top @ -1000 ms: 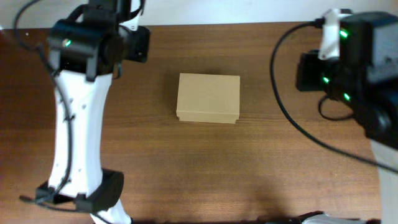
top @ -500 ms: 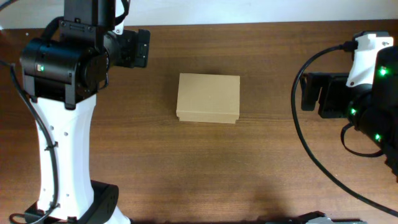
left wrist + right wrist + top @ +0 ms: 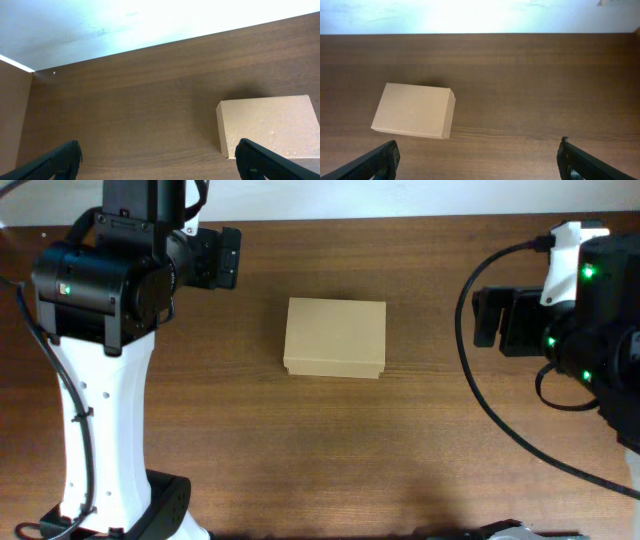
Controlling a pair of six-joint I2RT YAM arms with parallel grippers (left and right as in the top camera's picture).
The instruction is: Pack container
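The container [image 3: 335,338], a plain tan cardboard box with its flap lying flat on top, sits on the dark wooden table [image 3: 400,465] a little toward 12 o'clock from the table's middle in the overhead view, its long sides running from 9 to 3 o'clock. Nothing touches it, and no other loose item shows on the wood around it. The left end effector [image 3: 159,164] is spread wide: in its wrist view the two dark fingers [image 3: 55,162] stand at the lower corners of the frame with bare wood between them, and the box lies toward 4 o'clock, partly cut off by the right edge. From overhead this end effector hangs at about 10 o'clock from the box, well apart from it, at the top of the white left arm [image 3: 105,410]. The right end effector [image 3: 479,164] is also spread wide and holds nothing; in its wrist view the box lies toward 8 o'clock, whole and clear of the fingers. From overhead it sits at roughly 3 o'clock from the box, well apart, with a black cable [image 3: 478,395] looping down from the right arm [image 3: 595,310] toward 5 o'clock. A pale wall [image 3: 400,198] borders the table at 12 o'clock.
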